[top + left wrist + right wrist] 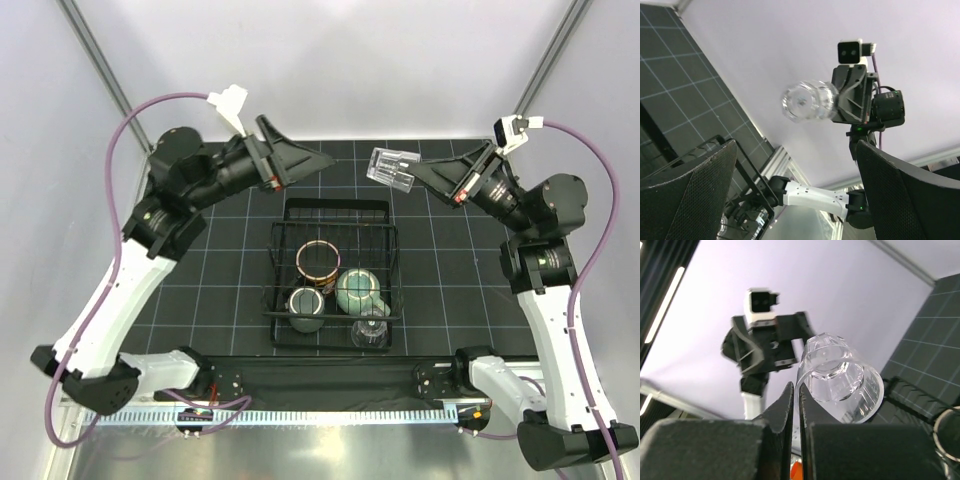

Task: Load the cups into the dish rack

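While right jaws pinch clear glass (392, 168) aloft behind dish rack (340, 226), left jaws gape empty; mugs (357, 290) inside.

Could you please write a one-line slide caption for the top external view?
Right gripper holds a clear glass aloft near the dish rack, which holds four cups.

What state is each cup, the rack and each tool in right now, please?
left tool: open, empty.
right tool: shut, gripping.
held glass: gripped at its rim, tipped sideways, aloft.
dish rack: holds four cups.
skull cup: in rack.
pale-green mug: in rack.
dark mug: in rack.
second glass: in rack.
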Controlling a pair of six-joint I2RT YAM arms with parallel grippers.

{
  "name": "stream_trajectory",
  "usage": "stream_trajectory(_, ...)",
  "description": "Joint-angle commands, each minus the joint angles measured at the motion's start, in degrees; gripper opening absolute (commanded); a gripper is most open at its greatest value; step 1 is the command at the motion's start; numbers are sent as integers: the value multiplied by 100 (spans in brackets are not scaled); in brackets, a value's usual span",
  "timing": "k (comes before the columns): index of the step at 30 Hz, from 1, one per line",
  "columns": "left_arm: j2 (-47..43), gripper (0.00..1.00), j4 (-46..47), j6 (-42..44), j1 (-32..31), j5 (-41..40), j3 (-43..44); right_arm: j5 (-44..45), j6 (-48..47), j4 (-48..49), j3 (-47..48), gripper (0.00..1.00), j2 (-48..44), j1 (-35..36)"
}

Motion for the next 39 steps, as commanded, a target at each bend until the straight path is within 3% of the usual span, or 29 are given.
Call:
stream_trajectory(1,355,98,446,69,-355,-16,385,-663,856,1453,158,4,-169,50)
stream_trajectory(9,760,97,516,86,-770,-7,675,-717,1260,1946,-202,4,-354,103)
stream_trajectory(15,761,90,1025,-160,-814,284,641,-743,1234,1964,-255,4,-406,121)
stream_trajectory(20,541,94,1096,-230,-814,-33,526,-752,1261,1955,-238,4,-380,129)
stream_trajectory(32,1006,98,1342,-547,-1095,635,719,-813,1234,1982,-115,4,-275,208)
stream_trajectory(39,1252,87,1351,-626,-1271,767,948,-796,1225,1990,-159,4,-283,209)
